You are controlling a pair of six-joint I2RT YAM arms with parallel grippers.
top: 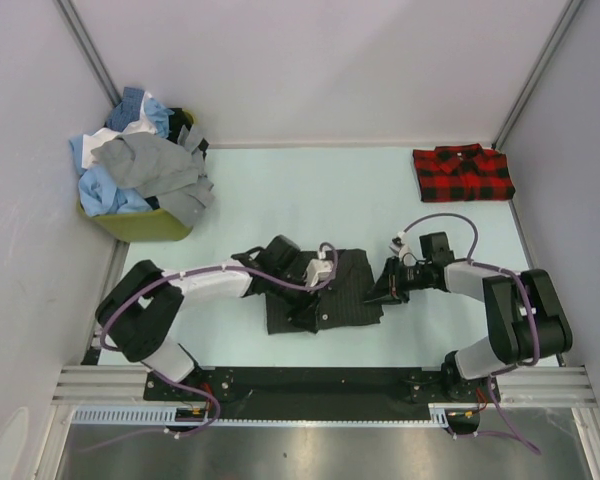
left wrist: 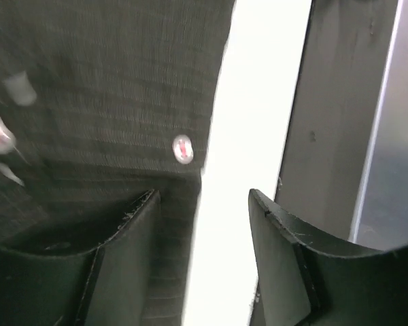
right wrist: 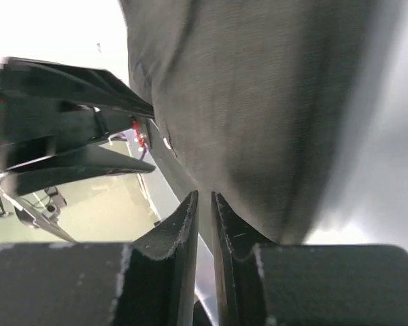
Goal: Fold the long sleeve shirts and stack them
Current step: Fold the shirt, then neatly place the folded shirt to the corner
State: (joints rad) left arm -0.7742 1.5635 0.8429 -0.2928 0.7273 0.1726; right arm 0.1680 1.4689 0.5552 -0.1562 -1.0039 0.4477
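Hovering open-jawed over the charcoal shirt (top: 352,285), the left gripper (left wrist: 202,197) is pinning nothing, so the right gripper (right wrist: 204,197), nearly closed, hold unclear, is risking dragging the fold askew.

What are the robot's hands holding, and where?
The right gripper seems to pinch the dark shirt at its right edge. The left gripper is open, holding nothing.

Setting: robot lab test cell. Evidence: plain grey panel walls (top: 310,70), aluminium corner posts (top: 88,50) upper left and right, pale surface (top: 280,190), extrusion rail (top: 100,383) along frame bottom.
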